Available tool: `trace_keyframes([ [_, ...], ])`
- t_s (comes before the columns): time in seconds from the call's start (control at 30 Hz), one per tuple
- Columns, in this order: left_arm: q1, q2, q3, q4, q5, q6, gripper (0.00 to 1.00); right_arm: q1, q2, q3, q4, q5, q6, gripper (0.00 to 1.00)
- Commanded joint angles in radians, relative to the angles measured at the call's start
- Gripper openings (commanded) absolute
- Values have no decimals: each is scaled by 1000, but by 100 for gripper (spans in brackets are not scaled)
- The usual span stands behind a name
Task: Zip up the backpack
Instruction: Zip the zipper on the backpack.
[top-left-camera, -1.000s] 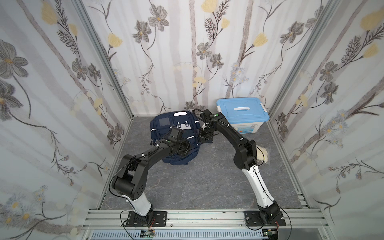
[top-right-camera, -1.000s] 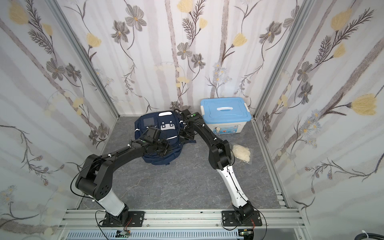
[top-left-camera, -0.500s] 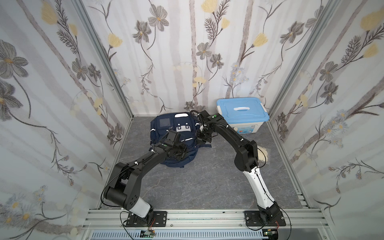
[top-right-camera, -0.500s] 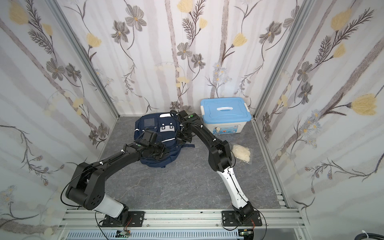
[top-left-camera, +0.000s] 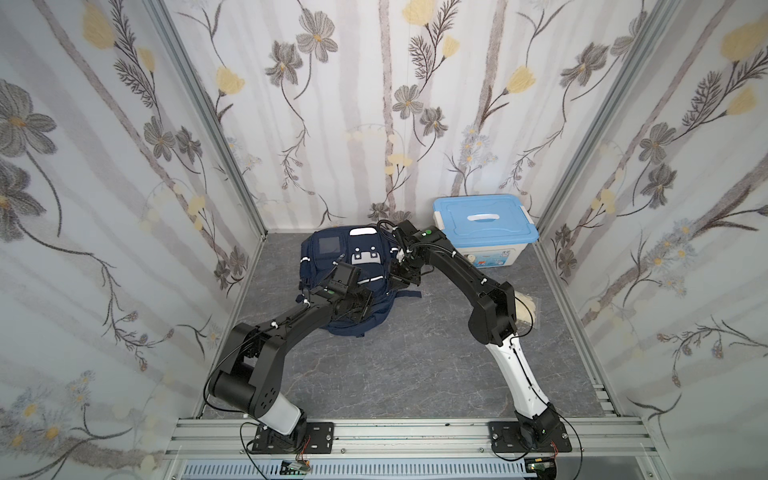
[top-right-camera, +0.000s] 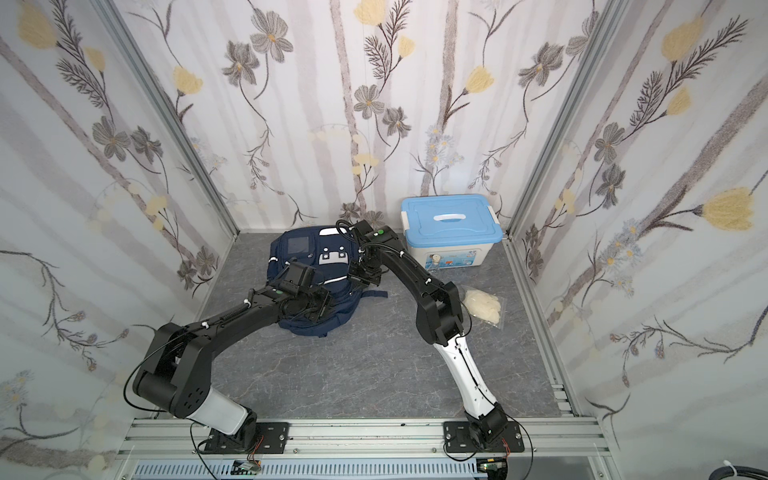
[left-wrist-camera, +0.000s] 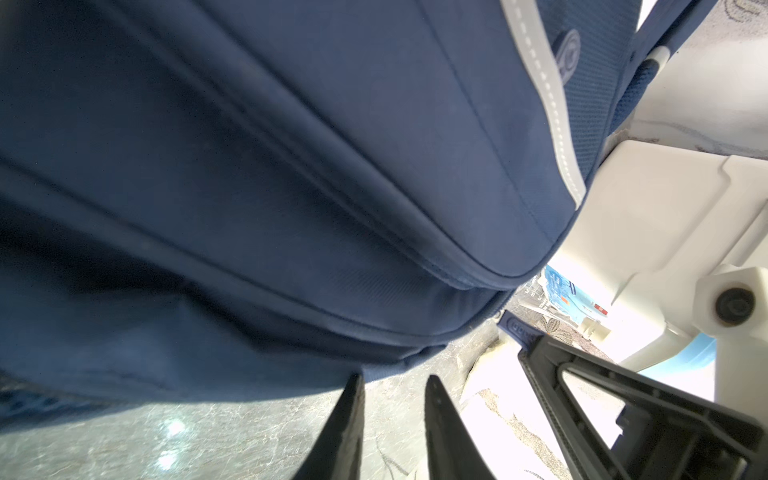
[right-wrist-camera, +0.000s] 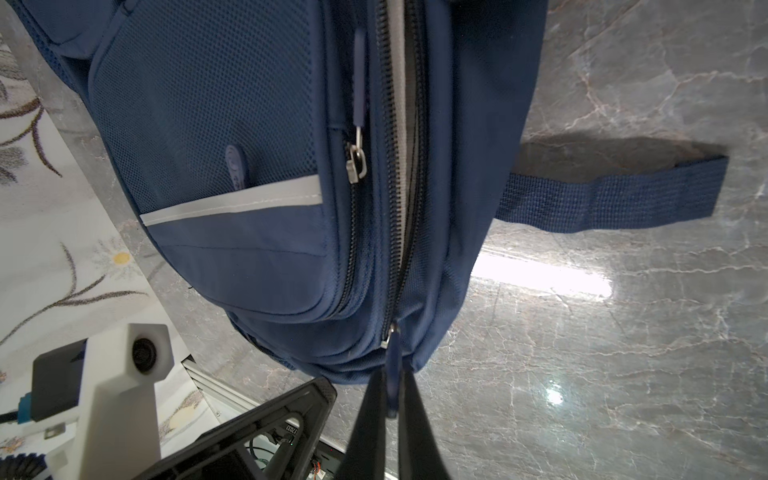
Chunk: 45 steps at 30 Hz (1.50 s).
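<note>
The navy backpack (top-left-camera: 374, 320) lies on the grey floor near the back wall, in both top views. In the right wrist view my right gripper (right-wrist-camera: 390, 374) is shut on the blue zipper pull (right-wrist-camera: 392, 359) of the main zipper (right-wrist-camera: 409, 232). That zipper gapes open beyond the slider, showing grey lining. A second zipper with a metal slider (right-wrist-camera: 356, 164) runs beside it. My left gripper (left-wrist-camera: 395, 378) is open at the backpack's lower edge (left-wrist-camera: 374, 365), a narrow gap between its fingers with only floor in it. From above, the left gripper (top-left-camera: 365, 309) sits over the backpack's near end and the right gripper (top-left-camera: 399, 278) at its right side.
A white box with a blue lid (top-left-camera: 484, 226) stands at the back right, close to the right arm. A clear bag of pale stuff (top-left-camera: 528, 309) lies by the right wall. Flowered walls close three sides; an aluminium rail (top-left-camera: 395, 428) runs along the front.
My left gripper's jaws have parted a little and the left arm has shifted slightly beside the backpack. The right gripper stays shut on the zipper pull.
</note>
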Motion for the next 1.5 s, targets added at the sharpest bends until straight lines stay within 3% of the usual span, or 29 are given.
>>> trace_keyframes([
  [0.0,-4,11,4,13,-41,-26,34,8,-21,3,-16,-39,10,0],
  [0.17,-7,-28,-15,23,-103,-51,41,11,-33,-26,-14,-32,9,0],
  [0.4,-17,-62,-140,181,-159,-206,41,16,-13,6,-11,-52,19,0],
  [0.6,-16,-48,-142,210,-196,-224,39,18,-16,4,-13,-56,16,0],
  [0.8,-16,-50,-118,178,-236,-191,43,20,-24,-17,-12,-65,14,0],
  [0.87,-16,-21,-113,194,-212,-196,38,23,-19,-15,-11,-68,15,0],
  [1.0,-21,42,-117,250,-161,-209,0,29,-11,-1,-14,-77,12,0],
  [1.27,-21,-19,-123,140,-70,-138,0,-61,16,-39,-21,86,-65,0],
  [1.47,-16,-91,-152,52,-22,-84,0,-135,105,135,-26,150,-115,0],
])
